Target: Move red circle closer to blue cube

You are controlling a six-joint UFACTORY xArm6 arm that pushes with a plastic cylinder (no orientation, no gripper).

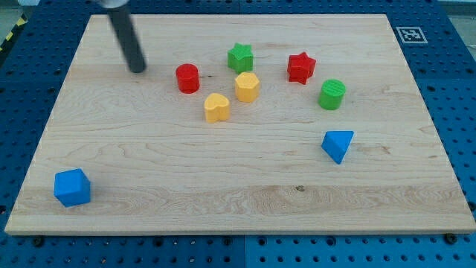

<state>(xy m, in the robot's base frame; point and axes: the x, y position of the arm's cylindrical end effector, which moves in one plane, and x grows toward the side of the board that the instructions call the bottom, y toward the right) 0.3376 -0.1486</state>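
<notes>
Wooden bench (245,186) carrying eight blocks. Relative to the yellow hexagon (247,86), we see the green star (240,56) above, yellow heart (216,107) lower left, red circle (187,77) left, red star (301,68) and green cylinder (332,94) right, blue triangular block (338,144) lower right, blue cube (73,187) far lower left.

No readable words or numbers; only a black-and-white square marker tag (407,34), just right of the board's (223,186) top-right corner
</notes>
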